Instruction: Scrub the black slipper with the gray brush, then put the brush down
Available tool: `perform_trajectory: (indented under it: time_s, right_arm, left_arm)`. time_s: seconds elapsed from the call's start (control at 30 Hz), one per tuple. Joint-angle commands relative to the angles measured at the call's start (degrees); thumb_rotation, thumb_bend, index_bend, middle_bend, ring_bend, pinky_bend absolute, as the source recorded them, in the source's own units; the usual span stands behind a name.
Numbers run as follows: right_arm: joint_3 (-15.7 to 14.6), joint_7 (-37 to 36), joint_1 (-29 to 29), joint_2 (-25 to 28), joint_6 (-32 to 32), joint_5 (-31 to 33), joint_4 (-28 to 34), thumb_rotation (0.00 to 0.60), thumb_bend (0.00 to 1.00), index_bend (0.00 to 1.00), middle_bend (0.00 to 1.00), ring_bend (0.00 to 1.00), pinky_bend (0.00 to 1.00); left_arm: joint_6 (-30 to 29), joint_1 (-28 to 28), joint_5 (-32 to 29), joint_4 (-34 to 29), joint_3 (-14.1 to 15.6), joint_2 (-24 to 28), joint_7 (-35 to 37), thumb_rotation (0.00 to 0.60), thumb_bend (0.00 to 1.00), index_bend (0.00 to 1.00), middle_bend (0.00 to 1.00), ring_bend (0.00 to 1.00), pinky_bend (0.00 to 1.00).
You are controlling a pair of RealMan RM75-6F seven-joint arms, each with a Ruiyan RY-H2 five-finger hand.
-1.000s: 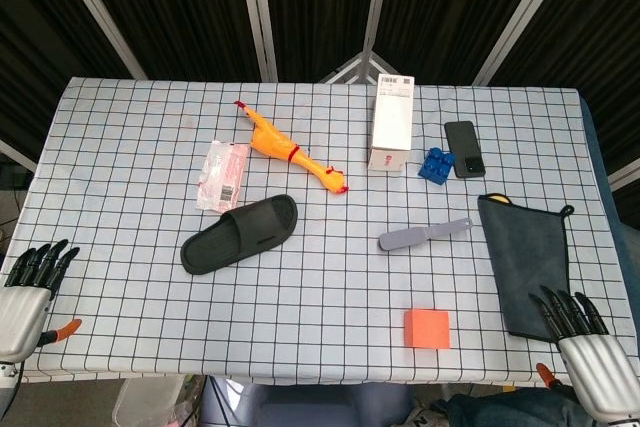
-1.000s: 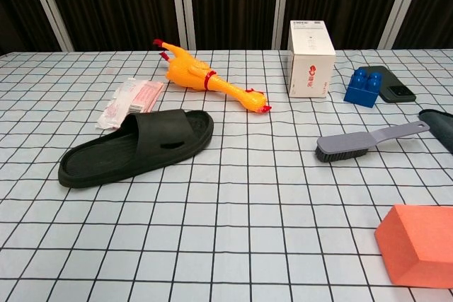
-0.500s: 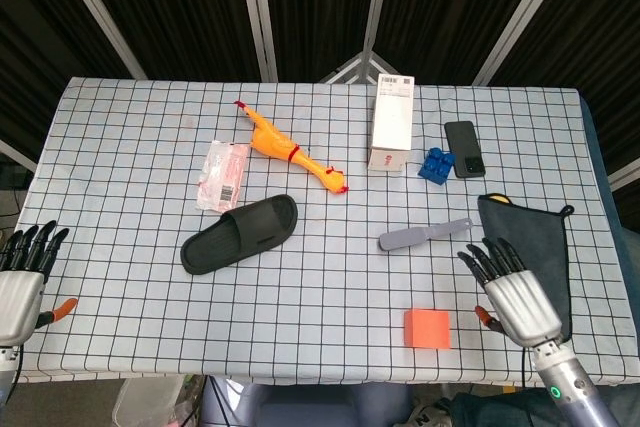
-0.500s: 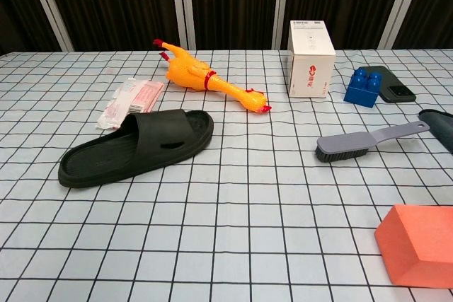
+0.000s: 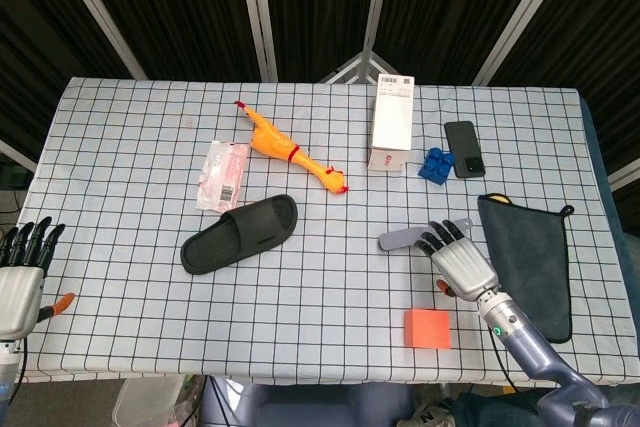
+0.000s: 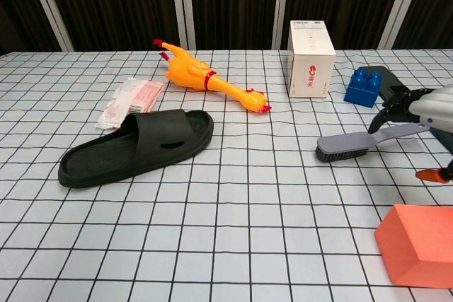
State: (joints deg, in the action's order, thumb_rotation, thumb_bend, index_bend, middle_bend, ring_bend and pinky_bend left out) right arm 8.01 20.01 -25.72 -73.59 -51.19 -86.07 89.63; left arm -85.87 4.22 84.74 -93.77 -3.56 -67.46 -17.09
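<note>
Right hand (image 5: 461,263) is hovering fingers (image 5: 436,238) apart over the handle of the gray brush (image 5: 404,239), which is lying right of the black slipper (image 5: 240,234) on the counter (image 5: 120,167), while left hand (image 5: 22,277) is sitting empty, fingers apart, at the near left edge.

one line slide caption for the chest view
Right hand hovers over the gray brush handle; black slipper untouched.
</note>
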Motion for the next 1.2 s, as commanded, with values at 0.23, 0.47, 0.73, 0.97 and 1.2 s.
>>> perform_trajectory:
  time_s: [0.23,0.47,0.73,0.97,1.2]
  right_arm:
    - [0.9,-2.3,-4.3,-4.2,2.5,0.5,-6.7,0.600,0.32,0.24,0.22,0.09,0.11]
    - [0.7,-3.3,-7.5,-7.0,5.3,1.0,-12.1,0.600,0.32,0.24,0.22,0.09,0.11]
    - [0.1,-5.3,-9.5,-9.9,4.9,0.2,-16.0,0.600,0.32,0.26,0.26,0.14,0.21]
    - [-0.6,-7.1,-10.0,-11.7,1.9,-1.6,-17.9,0.600,0.32,0.33,0.31,0.18,0.28]
    - [-1.1,-8.2,-10.3,-13.1,-0.3,-2.2,-19.7,0.600,0.32,0.36,0.33,0.20,0.31]
  left_arm:
    - [1.6,0.6,-3.2,0.5,-1.0,-0.4,-1.1,0.600,0.07,0.00,0.00,0.00,0.05]
    - [1.9,0.9,-4.9,0.8,-1.7,-0.8,-2.0,0.600,0.07,0.00,0.00,0.00,0.05]
    - [3.4,1.4,-7.0,0.9,-2.0,-1.0,-2.9,0.600,0.07,0.00,0.00,0.00,0.05]
    - [3.0,1.4,-7.1,0.4,-1.9,-0.6,-2.8,0.600,0.07,0.00,0.00,0.00,0.05]
    - [2.6,1.3,-6.6,0.4,-1.7,-0.3,-2.2,0.600,0.07,0.00,0.00,0.00,0.05]
